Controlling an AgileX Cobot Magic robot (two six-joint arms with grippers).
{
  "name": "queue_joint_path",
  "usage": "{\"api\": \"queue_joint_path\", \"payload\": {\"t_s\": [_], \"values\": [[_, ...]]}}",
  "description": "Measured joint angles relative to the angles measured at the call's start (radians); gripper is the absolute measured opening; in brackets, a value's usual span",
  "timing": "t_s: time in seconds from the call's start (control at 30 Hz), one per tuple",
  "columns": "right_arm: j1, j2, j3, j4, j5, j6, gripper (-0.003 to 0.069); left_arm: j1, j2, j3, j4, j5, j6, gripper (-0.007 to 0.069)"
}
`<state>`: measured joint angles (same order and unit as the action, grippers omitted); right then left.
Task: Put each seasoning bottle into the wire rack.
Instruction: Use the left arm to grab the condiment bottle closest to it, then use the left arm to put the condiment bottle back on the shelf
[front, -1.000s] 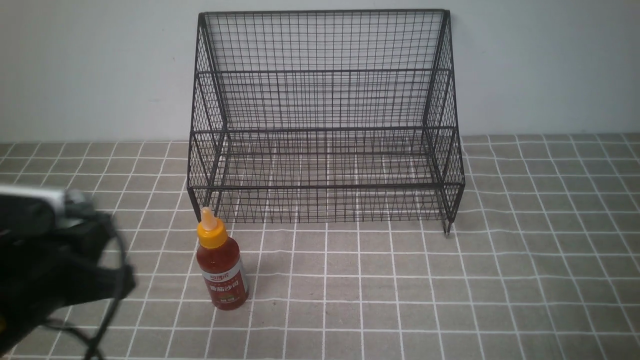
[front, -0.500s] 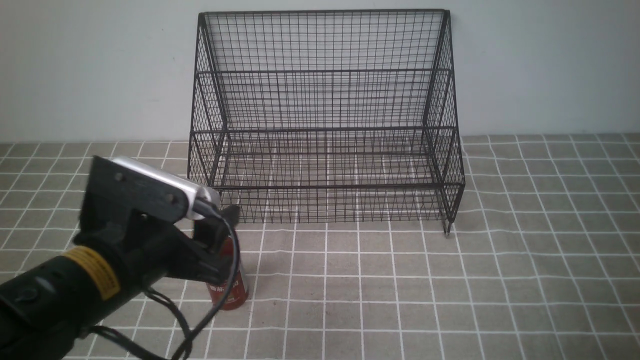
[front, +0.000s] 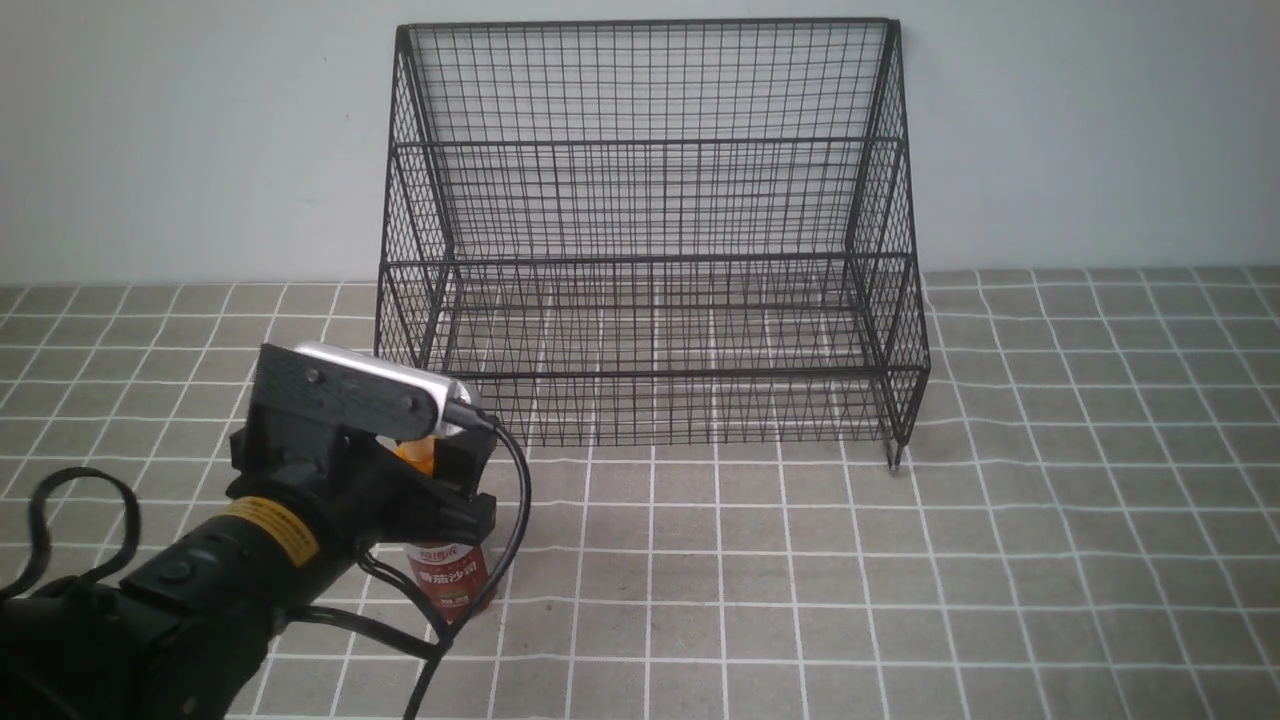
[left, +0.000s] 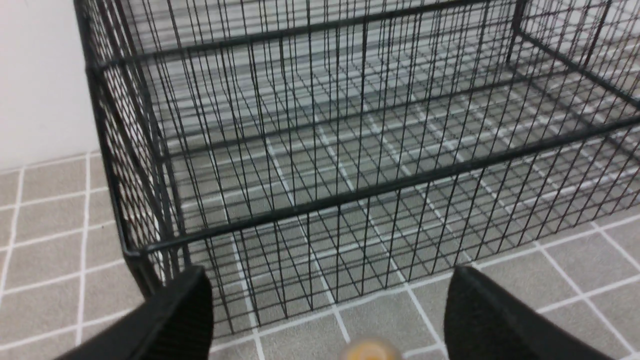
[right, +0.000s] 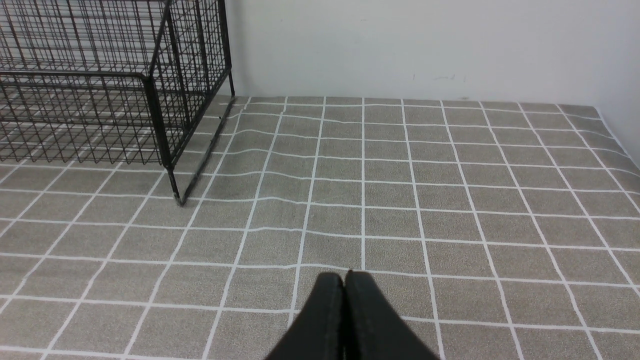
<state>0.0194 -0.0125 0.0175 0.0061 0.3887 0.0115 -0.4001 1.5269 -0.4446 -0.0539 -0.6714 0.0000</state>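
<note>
Tablecloth (front: 900, 560): grey-brown squares with white grid lines, covers the whole table up to the plain white wall (front: 200, 130).
Wire rack (front: 650, 374): big black mesh thing with two stepped tiers, back against the wall, both tiers bare. No brand or tag shows anywhere on it.
Left arm: black and coming in low, with a yellow sticker (front: 270, 528) whose print is way too small to read.
Left gripper (front: 440, 470): fingers (left: 175, 320) spread wide on either side of the bottle's cap. They don't touch it.
Right gripper (right: 345, 310): fingers pressed flat together, gripping nothing, low over bare cloth and well apart from the rack's right foot.
Seasoning bottle (front: 450, 580): upright on the cloth, outside the rack, near its front left corner. Red sauce and an orange cap, with a white-and-red label bearing Chinese characters that can't be made out.
</note>
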Motion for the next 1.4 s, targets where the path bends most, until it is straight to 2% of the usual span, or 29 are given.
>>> {"api": "queue_joint_path", "payload": {"t_s": [0.1,0.2,0.27,0.53,0.67,0.8,1.0,1.17,1.4], "values": [[0.0,0.0,0.0,0.0,0.0,0.0,-0.0012,0.0,0.027,-0.002,-0.002,-0.018,0.0,0.0491],[0.0,0.0,0.0,0.0,0.0,0.0,-0.0012,0.0,0.028,-0.003,-0.004,-0.026,-0.047,0.0297],[0.0,0.0,0.0,0.0,0.0,0.0,-0.0012,0.0,0.02,-0.004,-0.004,-0.017,-0.064,0.0244],[0.0,0.0,0.0,0.0,0.0,0.001,-0.0012,0.0,-0.174,-0.016,0.012,0.119,-0.114,0.0248],[0.0,0.0,0.0,0.0,0.0,0.001,-0.0012,0.0,-0.293,-0.116,0.012,0.278,-0.107,0.0248],[0.0,0.0,0.0,0.0,0.0,0.001,-0.0012,0.0,-0.307,-0.321,0.023,0.464,-0.064,0.0248],[0.0,0.0,0.0,0.0,0.0,0.002,-0.0012,0.0,-0.198,-0.521,0.054,0.506,0.058,0.0248],[0.0,0.0,0.0,0.0,0.0,0.002,-0.0012,0.0,-0.083,-0.583,0.054,0.502,0.072,0.0248],[0.0,0.0,0.0,0.0,0.0,0.002,-0.0012,0.0,0.065,-0.589,0.054,0.397,0.072,0.0248]]}}
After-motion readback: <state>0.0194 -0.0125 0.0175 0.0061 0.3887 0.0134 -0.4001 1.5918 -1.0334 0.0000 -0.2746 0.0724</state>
